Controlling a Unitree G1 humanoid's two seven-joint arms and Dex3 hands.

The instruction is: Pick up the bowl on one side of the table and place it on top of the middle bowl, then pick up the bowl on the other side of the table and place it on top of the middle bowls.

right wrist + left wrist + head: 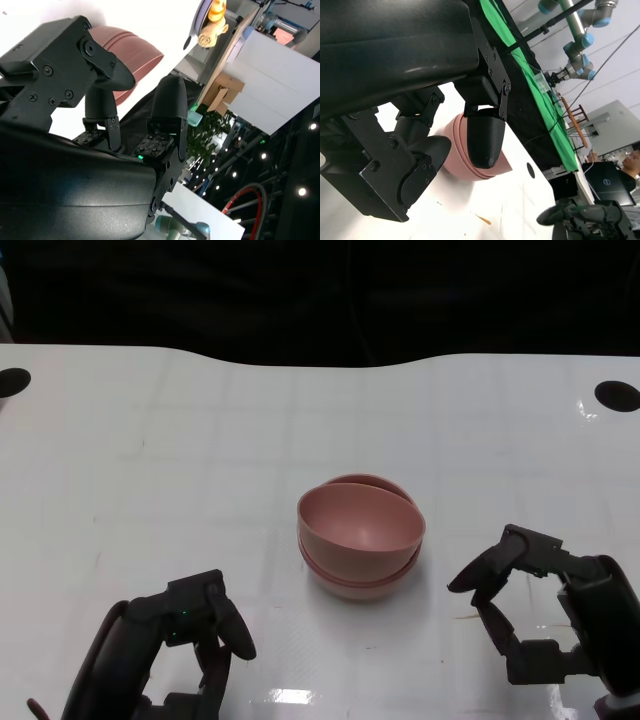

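Pink bowls [360, 535] sit nested in a stack at the middle of the white table [200, 440]; the top one lies slightly askew. My left hand [200, 635] hovers at the lower left, empty, fingers mostly closed. At the lower right my right hand [520, 595] is also empty with fingers closing, a short way from the stack. The stack [457, 155] shows behind my left hand's fingers [485, 140] in the left wrist view, and the stack [130, 55] peeks past my right hand's fingers [100, 65] in the right wrist view.
Two black round holes [615, 395] [12, 382] mark the table's far corners. Beyond the far edge is darkness. The left wrist view shows my right hand [585, 215], a green cloth [530, 90], and a laptop [607, 182] off the table.
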